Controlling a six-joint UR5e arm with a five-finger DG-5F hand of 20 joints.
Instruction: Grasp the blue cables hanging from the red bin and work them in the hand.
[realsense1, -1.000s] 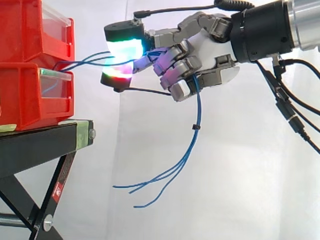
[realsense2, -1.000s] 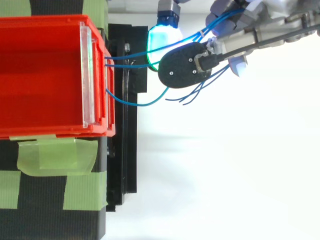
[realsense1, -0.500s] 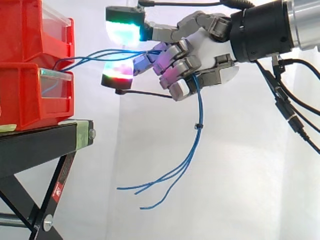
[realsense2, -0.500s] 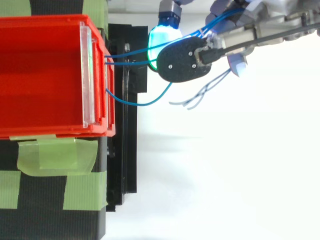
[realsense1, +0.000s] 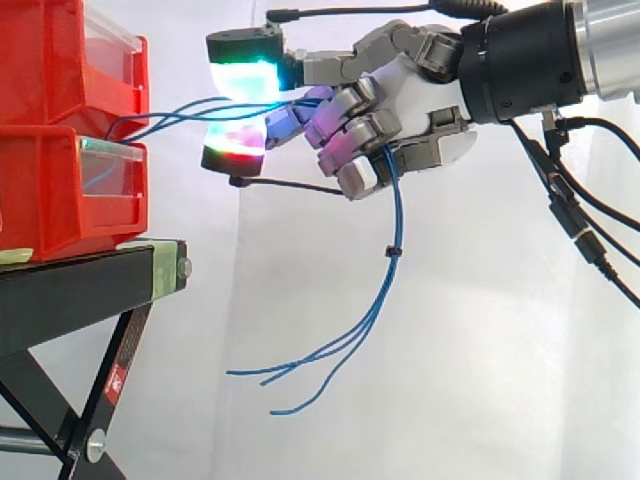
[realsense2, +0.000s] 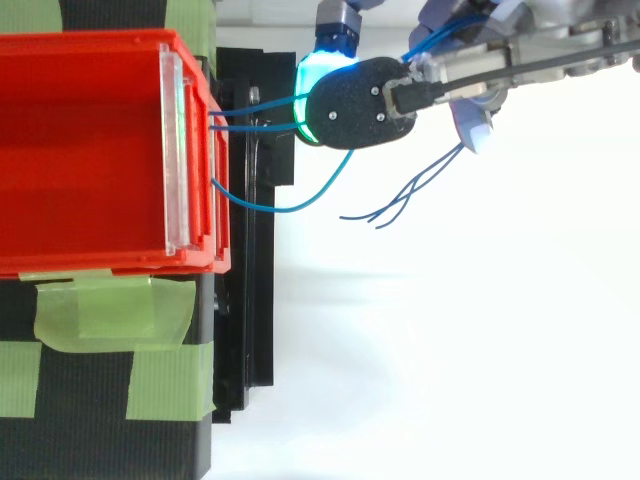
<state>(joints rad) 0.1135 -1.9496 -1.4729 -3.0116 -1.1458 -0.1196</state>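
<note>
Since half a second back, the upper glowing fingertip (realsense1: 245, 75) has dropped closer to the lower one, and the loose cable ends hang about as low as before. Over on the left the red bins (realsense1: 60, 190) sit stacked on the black stand (realsense1: 80, 275), with green tape (realsense2: 110, 310) showing from above. The blue cables (realsense1: 390, 230) come out at the bin's front and run rightward, nearly level, into the gap between the two glowing pads, where they look trapped rather than free. From above, one strand sags in a slack loop just beside the bin's front while the others run straighter. Further right the hand (realsense1: 420, 90) is closed on the bundle, its fingers curled round the strands, which then spill out below and hang down past a small black tie, ending in curling tips well clear of the stand. My worry is the stretch between bin and hand: it looks slack, but too long a pull away could drag the strands out of the bin or shift the bin itself. If the pads loosen while reworking, a thin strand could slip out and leave the bundle split.
</note>
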